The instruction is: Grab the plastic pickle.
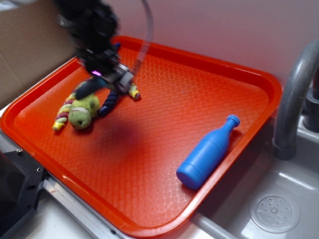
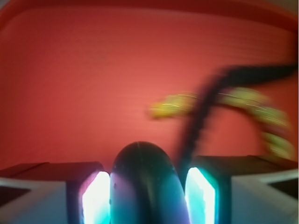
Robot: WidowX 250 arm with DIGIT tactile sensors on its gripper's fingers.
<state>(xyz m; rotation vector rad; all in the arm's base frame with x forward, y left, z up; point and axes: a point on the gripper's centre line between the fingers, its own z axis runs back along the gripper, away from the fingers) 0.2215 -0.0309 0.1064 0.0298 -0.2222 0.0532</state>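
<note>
The plastic pickle (image 2: 144, 182) is a dark blue-green oblong with a rounded end, sitting between my two lit pads (image 2: 96, 200). My gripper (image 2: 148, 200) is shut on it. In the exterior view the gripper (image 1: 99, 82) hangs over the back left of the orange tray (image 1: 199, 89), and the pickle (image 1: 88, 90) sticks out to its left, just above the toy. The view is blurred by motion.
A rope toy with a green ball (image 1: 82, 112), a navy rope (image 1: 108, 103) and yellow-pink cords lies just under the gripper. A bright blue bottle (image 1: 207, 153) lies at the tray's right side. A grey faucet (image 1: 291, 99) and a sink stand to the right.
</note>
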